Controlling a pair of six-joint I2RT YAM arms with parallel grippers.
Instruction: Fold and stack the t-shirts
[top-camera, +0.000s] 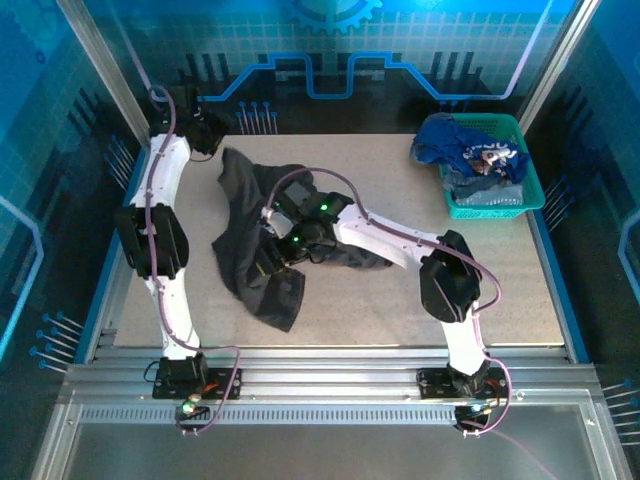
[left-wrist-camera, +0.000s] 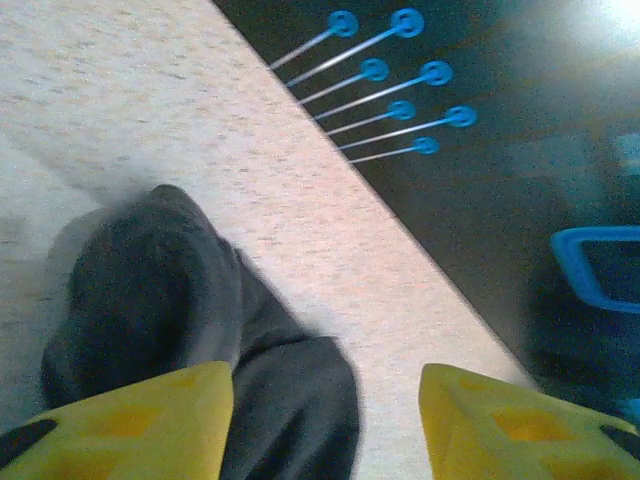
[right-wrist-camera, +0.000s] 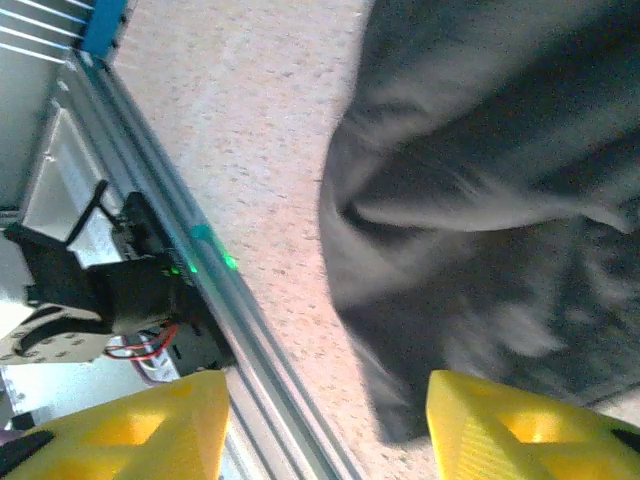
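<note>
Charcoal-grey t-shirt (top-camera: 255, 275) seen crumpled on table (top-camera: 420, 320) left of centre, right gripper (right-wrist-camera: 328, 410) held well above its middle, fingers spread apart, left gripper (left-wrist-camera: 325, 405) held at shirt's far-left tip, fingers parted, nothing clamped, royal-blue t-shirt (top-camera: 448, 140) and pale t-shirt (top-camera: 487, 196) piled in teal basket (top-camera: 533, 188), far right.

A charcoal-grey t-shirt (top-camera: 240, 215) lies crumpled, unfolded, left of centre on the desk (top-camera: 400, 300). A royal-blue t-shirt (top-camera: 450, 140) is bunched atop pale grey-blue ones (top-camera: 487, 193) in the teal basket (top-camera: 532, 172).
</note>
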